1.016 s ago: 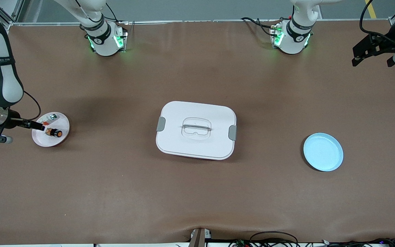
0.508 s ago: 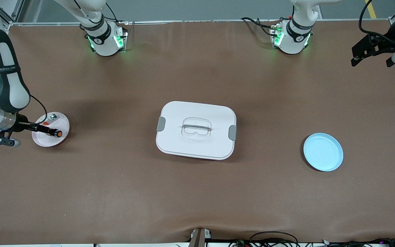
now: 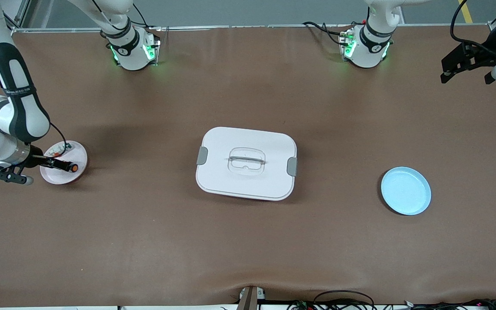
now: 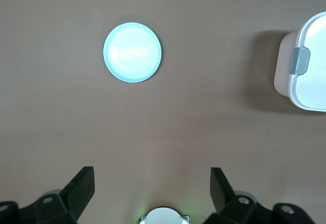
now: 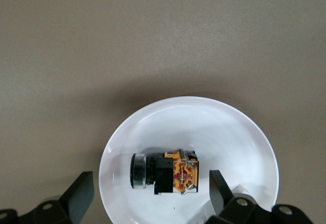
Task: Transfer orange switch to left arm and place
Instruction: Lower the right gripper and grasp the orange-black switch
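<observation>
Two arms: both at the desk (image 3: 248, 241), one working, one waiting.
Right end effector (image 3: 60, 164): low over the white plate (image 3: 58, 177), fingers spread either side of the orange switch, not pinching it.
Orange switch (image 5: 164, 172): lying on its side on the white plate, at the right arm's end.
Left end effector (image 4: 152, 188): waits high over its own end, fingers spread, empty.
Box (image 3: 246, 162): mid-desk, lid on.
Blue plate (image 3: 405, 190): toward the left arm's end.
</observation>
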Available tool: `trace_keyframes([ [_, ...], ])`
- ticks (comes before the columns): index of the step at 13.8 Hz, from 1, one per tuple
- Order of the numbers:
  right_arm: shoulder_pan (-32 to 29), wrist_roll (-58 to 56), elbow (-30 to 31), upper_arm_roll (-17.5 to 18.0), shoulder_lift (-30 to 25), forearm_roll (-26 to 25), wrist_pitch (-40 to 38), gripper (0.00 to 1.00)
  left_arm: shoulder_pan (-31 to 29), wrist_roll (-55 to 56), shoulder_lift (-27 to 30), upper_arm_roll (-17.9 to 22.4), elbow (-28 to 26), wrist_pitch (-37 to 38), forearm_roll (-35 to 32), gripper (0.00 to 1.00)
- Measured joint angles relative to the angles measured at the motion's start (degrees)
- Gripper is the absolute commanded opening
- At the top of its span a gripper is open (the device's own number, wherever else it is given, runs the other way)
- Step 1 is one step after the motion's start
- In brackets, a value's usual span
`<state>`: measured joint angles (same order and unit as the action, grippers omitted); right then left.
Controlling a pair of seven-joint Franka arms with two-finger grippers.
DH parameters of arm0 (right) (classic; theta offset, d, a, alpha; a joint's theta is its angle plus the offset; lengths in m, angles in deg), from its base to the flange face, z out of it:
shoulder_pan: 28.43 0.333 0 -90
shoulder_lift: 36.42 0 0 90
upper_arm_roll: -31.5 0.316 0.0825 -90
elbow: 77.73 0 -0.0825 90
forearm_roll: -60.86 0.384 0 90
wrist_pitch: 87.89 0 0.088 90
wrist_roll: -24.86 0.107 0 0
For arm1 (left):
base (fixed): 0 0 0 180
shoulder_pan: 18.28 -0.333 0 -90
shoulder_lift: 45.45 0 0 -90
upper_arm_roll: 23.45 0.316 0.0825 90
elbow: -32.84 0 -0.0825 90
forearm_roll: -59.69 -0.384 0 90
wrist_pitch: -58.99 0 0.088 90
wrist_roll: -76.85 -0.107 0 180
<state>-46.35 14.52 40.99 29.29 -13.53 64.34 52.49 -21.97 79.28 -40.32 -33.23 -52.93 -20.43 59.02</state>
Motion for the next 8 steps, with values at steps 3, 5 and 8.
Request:
trace_keyframes([
  [3, 0.0, -0.9, 2.0, 0.0, 0.1, 0.0, 3.4, 1.00, 0.0, 0.0, 0.0, 0.0, 0.0, 0.0, 0.0, 1.00],
  [5, 0.0, -1.4, 3.1, -0.1, 0.1, 0.0, 5.4, 1.00, 0.0, 0.0, 0.0, -0.1, 0.0, 0.0, 0.0, 1.00],
  [8, -0.1, -1.4, 4.9, -0.1, 0.1, 0.0, 7.4, 1.00, 0.0, 0.0, 0.0, -0.2, 0.0, 0.0, 0.0, 1.00],
])
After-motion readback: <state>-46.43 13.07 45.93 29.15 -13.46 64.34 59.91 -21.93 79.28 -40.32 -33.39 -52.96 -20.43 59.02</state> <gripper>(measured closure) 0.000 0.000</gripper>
